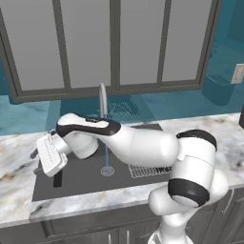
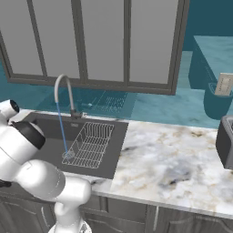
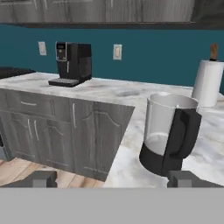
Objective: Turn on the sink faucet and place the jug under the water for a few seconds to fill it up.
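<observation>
Jug [image 3: 168, 135] handling is the concern at this stage, and the items are listed from largest to smallest.

Table [image 2: 173, 164]: a marbled slab across the lower half of both base views. In the hand view it runs from centre left to the right edge and carries the jug.

Sink [image 2: 50, 132]: a dark basin set into the table, at lower left of the right base view, with a wire rack [image 2: 91, 143] inside it.

Faucet [image 2: 63, 93]: a slim gooseneck at the back of the sink. Water [image 2: 62, 129] falls from it as a thin blue stream to the drain, so the faucet is judged to be on already.

Paper-towel roll [image 3: 208, 81]: at the right edge of the hand view, behind the jug and apart from it. It is not the target.

Jug: lower right of the hand view, upright on the table, clear walls, thick black base and a black handle facing the camera. Judged rigid, smooth, breakable, and light while empty. The weight sits low in the base. The handle or the lower body looks the safest hold; a filled jug should be kept level.

Tool [image 3: 111, 179]: fingers spread to full width and empty, at the bottom of the hand view, one fingertip just below the jug base but not touching it.
</observation>
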Robot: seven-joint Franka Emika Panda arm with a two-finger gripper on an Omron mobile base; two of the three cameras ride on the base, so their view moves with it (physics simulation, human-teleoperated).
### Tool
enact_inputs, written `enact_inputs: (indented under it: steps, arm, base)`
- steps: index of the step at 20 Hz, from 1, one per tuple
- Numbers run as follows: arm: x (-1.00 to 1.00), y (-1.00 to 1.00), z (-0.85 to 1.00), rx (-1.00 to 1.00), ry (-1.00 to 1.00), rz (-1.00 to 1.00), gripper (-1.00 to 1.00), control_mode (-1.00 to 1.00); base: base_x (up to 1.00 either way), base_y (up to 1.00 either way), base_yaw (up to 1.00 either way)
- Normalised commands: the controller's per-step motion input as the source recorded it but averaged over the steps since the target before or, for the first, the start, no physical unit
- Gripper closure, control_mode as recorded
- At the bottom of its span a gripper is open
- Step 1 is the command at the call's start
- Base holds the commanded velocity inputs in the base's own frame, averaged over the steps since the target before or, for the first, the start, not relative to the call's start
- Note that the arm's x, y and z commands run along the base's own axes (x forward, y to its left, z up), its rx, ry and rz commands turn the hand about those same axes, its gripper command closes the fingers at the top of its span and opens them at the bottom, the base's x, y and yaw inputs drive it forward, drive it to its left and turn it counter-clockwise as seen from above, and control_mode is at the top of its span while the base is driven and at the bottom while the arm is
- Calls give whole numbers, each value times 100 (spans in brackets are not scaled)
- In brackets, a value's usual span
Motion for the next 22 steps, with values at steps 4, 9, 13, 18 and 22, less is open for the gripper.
enact_inputs:
  steps: [4, 9, 13, 18, 22]
  arm:
    - [-22, 10, -13, 2, -14, 0, -100, -100]
    - [-2, 10, -1, 8, -3, 0, -100, -100]
    - [6, 10, 0, 13, 3, 0, -100, -100]
    - [14, 22, 0, 7, 6, 0, -100, -100]
    - [22, 40, 0, 0, 9, 0, -100, -100]
  base:
    - [0, 0, 0]
    - [0, 0, 0]
    - [0, 0, 0]
    - [0, 0, 0]
    - [0, 0, 0]
